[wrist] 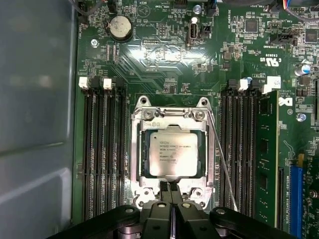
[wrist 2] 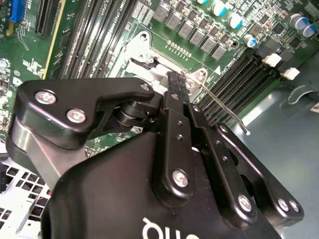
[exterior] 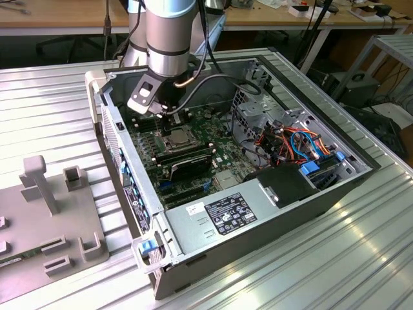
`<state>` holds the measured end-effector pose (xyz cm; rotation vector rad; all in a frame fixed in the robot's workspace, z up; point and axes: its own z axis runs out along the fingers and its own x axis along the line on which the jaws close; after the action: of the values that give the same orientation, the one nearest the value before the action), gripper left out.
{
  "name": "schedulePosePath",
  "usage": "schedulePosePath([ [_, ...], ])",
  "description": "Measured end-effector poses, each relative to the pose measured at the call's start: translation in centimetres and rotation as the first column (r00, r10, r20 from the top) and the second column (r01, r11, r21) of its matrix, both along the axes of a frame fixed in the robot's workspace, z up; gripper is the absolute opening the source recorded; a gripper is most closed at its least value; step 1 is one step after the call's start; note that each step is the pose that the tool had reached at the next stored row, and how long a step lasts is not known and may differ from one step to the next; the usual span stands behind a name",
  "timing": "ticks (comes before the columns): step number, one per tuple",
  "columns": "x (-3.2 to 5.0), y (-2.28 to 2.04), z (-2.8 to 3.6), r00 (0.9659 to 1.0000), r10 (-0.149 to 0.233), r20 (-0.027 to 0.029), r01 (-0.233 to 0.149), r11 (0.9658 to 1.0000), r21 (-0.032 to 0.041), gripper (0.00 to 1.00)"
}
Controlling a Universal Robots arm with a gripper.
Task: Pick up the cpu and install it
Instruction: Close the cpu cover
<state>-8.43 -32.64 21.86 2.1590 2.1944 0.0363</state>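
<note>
Ribbed metal bench (exterior: pixel 335 258) carries an open computer case (exterior: pixel 258 213). Its cpu (wrist: pixel 173 154) already lies flat inside the socket (wrist: pixel 137 149). The lever (wrist: pixel 222 159) beside the socket looks loose, so latching seems undone. The pincer (wrist: pixel 172 188) hangs clenched and empty at the socket's edge. Memory slots (wrist: pixel 102 149) flank the socket closely, leaving little room.

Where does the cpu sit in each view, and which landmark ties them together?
Exterior view: the cpu sits inside the socket frame, beneath the end effector.
First wrist view: the cpu sits inside the socket frame, between the memory slot banks.
Second wrist view: the end effector hides the frame's middle; a frame corner shows beyond it.
Shared landmark: the socket frame.
</note>
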Motion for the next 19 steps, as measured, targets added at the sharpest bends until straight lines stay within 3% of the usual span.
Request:
schedulePosePath([
  [4, 0.34, -0.21, -0.02, 1.0000, 0.000, -0.0008, 0.000, 1.0000, 0.0001, 0.11],
  [7, 1.19, -0.37, -0.01, 1.0000, 0.003, -0.0060, -0.003, 1.0000, -0.0001, 0.11],
  [12, 1.94, -0.38, -0.07, 0.9984, 0.056, -0.0103, -0.056, 0.9984, -0.0001, 0.11],
  [15, 2.03, -0.37, -0.14, 0.9926, 0.121, -0.0103, -0.121, 0.9926, 0.0000, 0.11],
  [16, 2.04, -0.37, -0.17, 0.9889, 0.148, -0.0101, -0.148, 0.9890, 0.0001, 0.11],
  [17, 2.04, -0.37, -0.22, 0.9813, 0.192, -0.0101, -0.192, 0.9814, 0.0001, 0.11],
  [19, 2.04, -0.37, -0.25, 0.9731, 0.230, -0.0103, -0.230, 0.9732, 0.0001, 0.11],
])
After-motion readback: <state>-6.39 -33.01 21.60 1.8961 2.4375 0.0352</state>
